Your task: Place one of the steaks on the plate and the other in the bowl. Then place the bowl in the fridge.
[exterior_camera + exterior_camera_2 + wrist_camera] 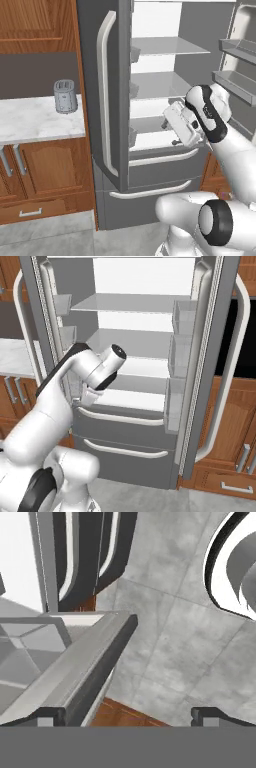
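The end effector [127,714] hung spread and empty at the open fridge [150,100], pointing down past its lower shelf edge toward the floor; no bowl was visible inside.

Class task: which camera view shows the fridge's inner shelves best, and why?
The right base view: it faces the open fridge, showing its grey shelves and door bins. The left base view sees them obliquely, partly behind the arm. The hand view catches a door edge and floor.
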